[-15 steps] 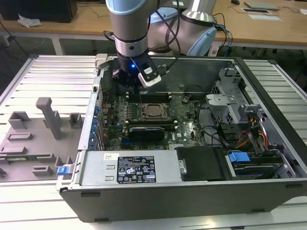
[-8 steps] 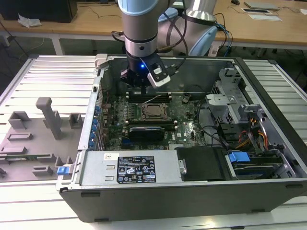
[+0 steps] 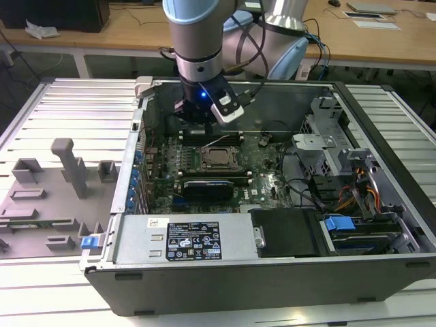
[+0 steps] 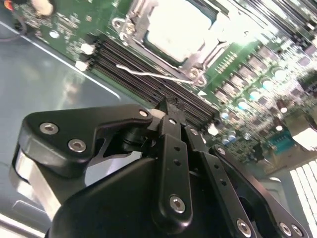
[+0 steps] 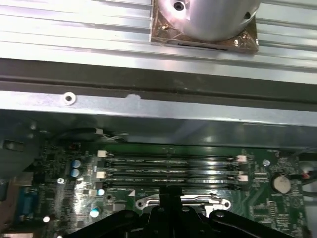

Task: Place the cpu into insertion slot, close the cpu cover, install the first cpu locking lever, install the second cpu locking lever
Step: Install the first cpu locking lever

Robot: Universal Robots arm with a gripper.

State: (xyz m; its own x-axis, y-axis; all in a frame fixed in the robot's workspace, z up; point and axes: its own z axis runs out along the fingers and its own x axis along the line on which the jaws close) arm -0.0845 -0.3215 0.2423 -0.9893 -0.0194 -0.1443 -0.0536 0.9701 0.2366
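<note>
**Cpu seated and covered; jaws clenched over the lever side of the socket**

At the exterior view's left, grey fixture blocks (image 3: 71, 167) stand on the slatted counter (image 3: 68, 102), well apart from the work. Next comes the open computer case (image 3: 272, 272), lying on its side with the green board facing up.

The gripper (image 3: 203, 124) hangs inside the case above the board, just behind the socket. In the second wrist view its jaws are clenched tip to tip, and nothing shows between them. The cpu (image 4: 173, 25) lies in the insertion slot (image 3: 235, 165) with its pale top showing through the window of the cpu cover (image 4: 195, 55), which looks folded down over it.

A thin pale locking lever (image 4: 148, 74) runs between the socket and the dark memory slots (image 5: 168, 171), close to the fingertips. It seems to stand free of its catch, though I cannot be sure.

I judge that placing and covering are done and the first lever is the step in hand. That work calls for the closed tips to bear on the thin wire without slipping onto the memory slots, pressing it down and sideways under its hook.

At the exterior view's right is the drive bay with its blue tab (image 3: 339, 223), which plays no part.
</note>
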